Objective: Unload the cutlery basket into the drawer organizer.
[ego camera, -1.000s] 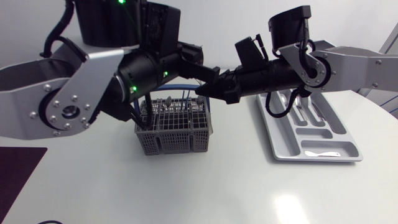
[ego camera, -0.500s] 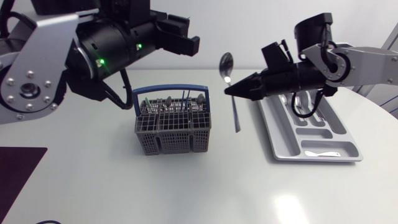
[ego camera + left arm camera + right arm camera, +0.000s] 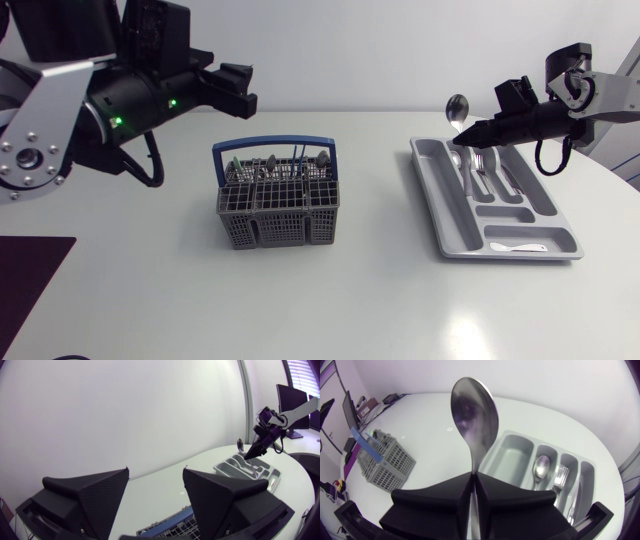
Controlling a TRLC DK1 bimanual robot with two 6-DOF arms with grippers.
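Gripped the spoon (image 3: 474,415) by its handle in the right gripper (image 3: 473,477), fingers closed tight on it from both sides, bowl up. Hung it above the far end of the drawer organizer (image 3: 437,222), not yet laid in a slot. Counted a second spoon (image 3: 540,466) and a fork (image 3: 560,477) already lying in the long slots, plus a small utensil (image 3: 517,246) in the crosswise slot at the near end. Saw several cutlery pieces (image 3: 272,165) standing in the cutlery basket (image 3: 278,205), mid-tabletop (image 3: 350,290), well apart from the organizer. Judged the unloading under way, with much left to shift. Found the left gripper (image 3: 156,467) spread wide and empty, raised beside the basket
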